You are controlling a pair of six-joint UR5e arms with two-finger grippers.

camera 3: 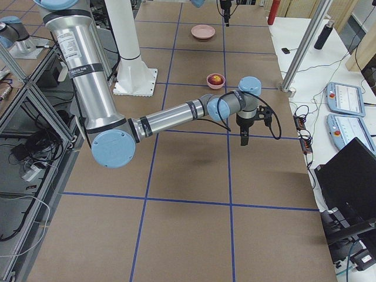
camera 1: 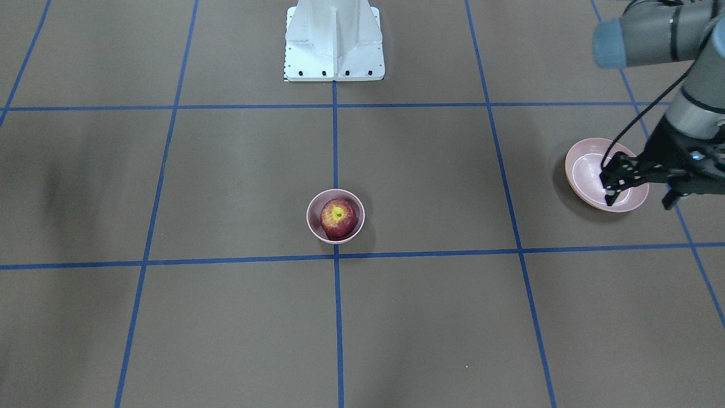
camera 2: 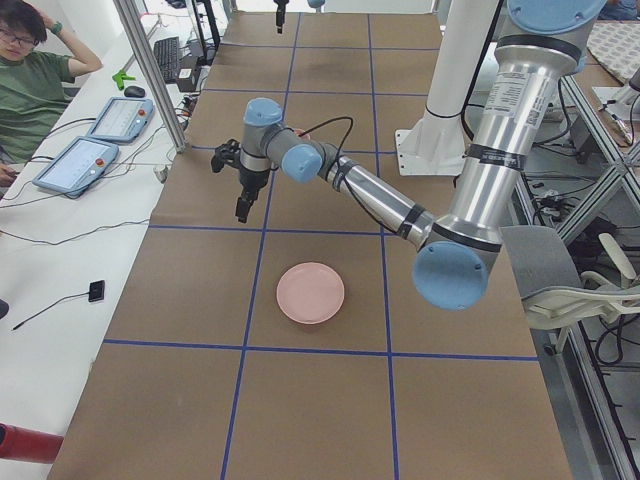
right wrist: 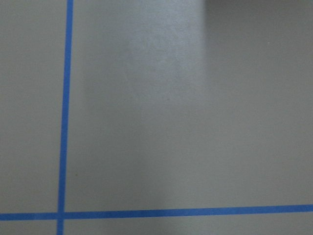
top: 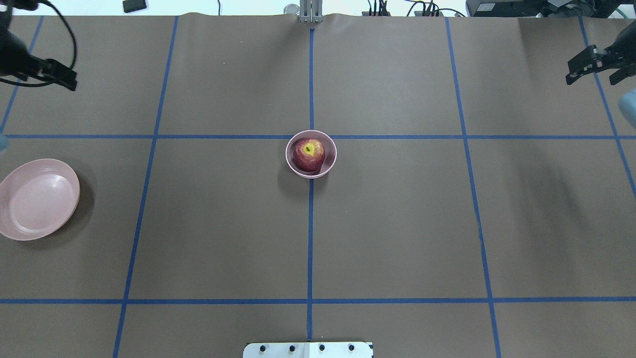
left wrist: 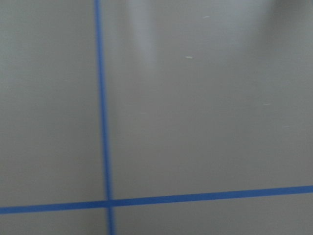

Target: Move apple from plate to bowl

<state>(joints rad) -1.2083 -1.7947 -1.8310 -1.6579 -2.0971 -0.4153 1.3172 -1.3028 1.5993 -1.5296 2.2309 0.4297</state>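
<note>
The dark-red apple (camera 1: 338,218) with its yellow stem patch sits inside the small deep pink bowl (camera 1: 313,225) at the table's centre; both also show in the overhead view, the apple (top: 308,154) in the bowl (top: 330,165). The wide shallow pink plate (top: 37,199) lies bare at the table's left end. My left gripper (camera 1: 639,195) hangs open and empty above the table beyond the plate (camera 1: 583,170). My right gripper (top: 594,78) hangs open and empty high over the far right. Both wrist views show only brown table and blue tape.
The white robot base (camera 1: 334,45) stands at the table's near-robot edge. Blue tape lines (top: 310,223) grid the brown surface. An operator (camera 2: 30,80) sits by tablets (camera 2: 75,165) along the far side. A metal post (camera 2: 150,70) stands there.
</note>
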